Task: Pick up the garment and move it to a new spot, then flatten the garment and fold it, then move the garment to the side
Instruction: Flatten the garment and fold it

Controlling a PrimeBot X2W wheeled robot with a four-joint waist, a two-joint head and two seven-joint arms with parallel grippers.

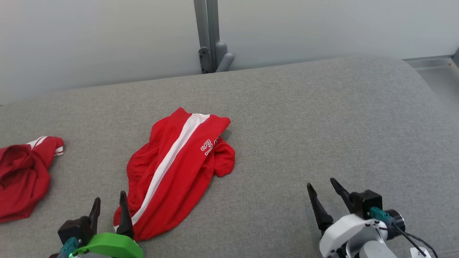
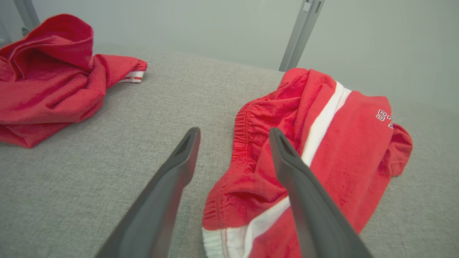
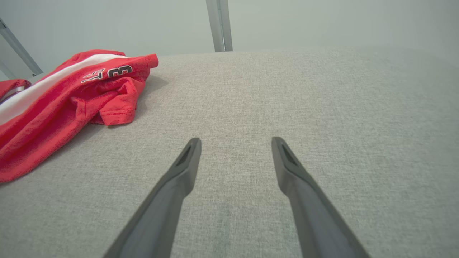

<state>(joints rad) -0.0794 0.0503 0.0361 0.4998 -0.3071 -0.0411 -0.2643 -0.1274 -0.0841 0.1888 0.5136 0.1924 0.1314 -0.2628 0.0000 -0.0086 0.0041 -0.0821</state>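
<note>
A pair of red shorts (image 1: 179, 168) with a white side stripe and white lettering lies crumpled on the grey padded surface (image 1: 304, 125), left of centre. The left wrist view has the shorts (image 2: 333, 143) close up with the elastic waistband facing the fingers. My left gripper (image 1: 109, 202) stands open at the shorts' near left edge, nothing between its fingers; in its own view the left gripper (image 2: 233, 134) frames the waistband without touching it. My right gripper (image 1: 319, 184) is open over bare fabric, well right of the shorts (image 3: 71, 96); its own view has the right gripper (image 3: 235, 141) empty.
A second crumpled red garment (image 1: 23, 172) with a white-trimmed cuff lies at the far left, also the red heap (image 2: 50, 79) in the left wrist view. A grey metal post (image 1: 208, 36) stands behind the surface against a pale wall. The surface's right end curves away.
</note>
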